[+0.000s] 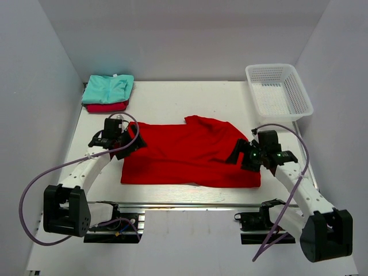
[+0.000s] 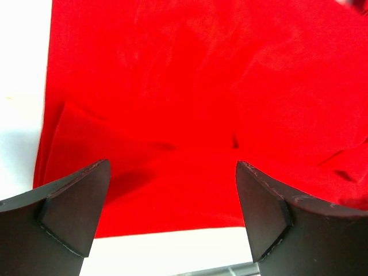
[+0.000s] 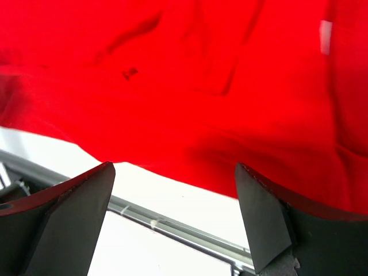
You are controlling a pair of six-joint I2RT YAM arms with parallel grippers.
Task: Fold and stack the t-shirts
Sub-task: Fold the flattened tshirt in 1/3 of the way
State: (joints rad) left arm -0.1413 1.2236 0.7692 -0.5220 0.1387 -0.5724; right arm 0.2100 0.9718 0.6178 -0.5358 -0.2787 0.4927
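Observation:
The large bright red t-shirt (image 1: 190,154) lies spread on the white table, folded roughly into a wide rectangle. My left gripper (image 1: 130,145) is open over the shirt's left edge, the red cloth (image 2: 190,103) filling its view. My right gripper (image 1: 240,154) is open over the shirt's right side, with the red cloth (image 3: 190,80) under and beyond its fingers. Neither gripper holds anything. The mint green t-shirt (image 1: 108,88) lies folded on top of the crimson-pink t-shirt (image 1: 107,107) at the far left corner.
A white plastic mesh basket (image 1: 278,90) stands at the far right corner. A metal rail (image 1: 190,203) runs along the table's near edge and shows in the right wrist view (image 3: 172,221). White walls enclose the table on three sides.

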